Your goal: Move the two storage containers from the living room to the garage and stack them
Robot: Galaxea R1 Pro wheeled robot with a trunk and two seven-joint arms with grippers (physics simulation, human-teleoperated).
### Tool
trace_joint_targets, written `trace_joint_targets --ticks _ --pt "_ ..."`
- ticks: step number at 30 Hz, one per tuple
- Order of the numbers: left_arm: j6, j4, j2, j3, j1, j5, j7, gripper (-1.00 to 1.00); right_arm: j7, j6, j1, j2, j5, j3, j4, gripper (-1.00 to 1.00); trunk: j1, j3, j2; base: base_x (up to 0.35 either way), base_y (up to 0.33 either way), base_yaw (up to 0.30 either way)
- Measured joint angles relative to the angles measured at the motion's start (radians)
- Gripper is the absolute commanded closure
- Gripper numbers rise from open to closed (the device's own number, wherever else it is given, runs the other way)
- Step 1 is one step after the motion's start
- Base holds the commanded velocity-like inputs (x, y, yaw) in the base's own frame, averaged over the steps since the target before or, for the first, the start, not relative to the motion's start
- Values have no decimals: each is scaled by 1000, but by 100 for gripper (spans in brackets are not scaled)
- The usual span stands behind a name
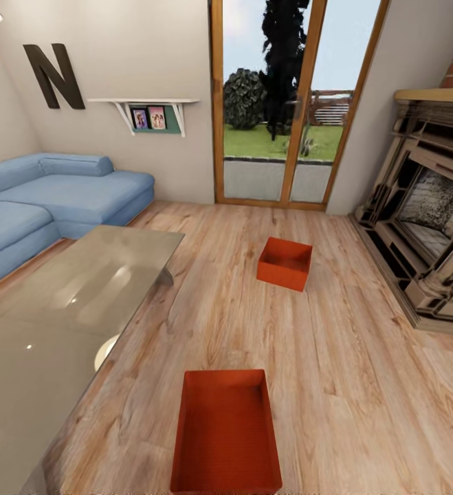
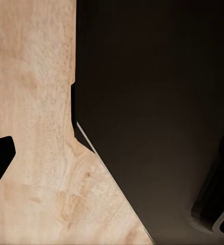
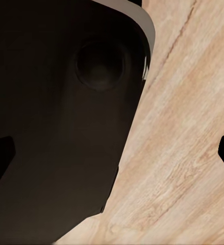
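Head view: two red-orange lidless plastic bins rest on wood-plank floor, apparently light, stiff, slick; best gripped at rim walls. The right hand is wide open.

Near container right of table

The wood floor is wide and bare on the right, up to the brick fireplace along the right side. On the left, the glass coffee tabletop takes up much room, with the blue sofa behind it. The near red bin lies just beside the tabletop, open on top, with bare floor on its right. The far red bin sits well apart, with floor all around it. The garden doors close the far end.
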Motion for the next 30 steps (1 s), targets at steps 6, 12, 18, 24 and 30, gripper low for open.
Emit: trace_joint_targets --ticks 6,12,18,24,30 --pt "0 0 0 0 0 0 0 -100 0 0 0 0 0 0 0 -100 0 -10 0 0 0 0" --pt "0 0 0 0 0 0 0 -100 0 0 0 0 0 0 0 -100 0 -19 0 0 0 0" --pt "0 0 0 0 0 0 0 -100 0 0 0 0 0 0 0 -100 0 -29 0 0 0 0" --pt "0 0 0 0 0 0 0 -100 0 0 0 -1 0 0 0 -100 0 -39 0 0 0 0" --pt "0 0 0 0 0 0 0 -100 0 0 0 -1 0 0 0 -100 0 -48 0 0 0 0"
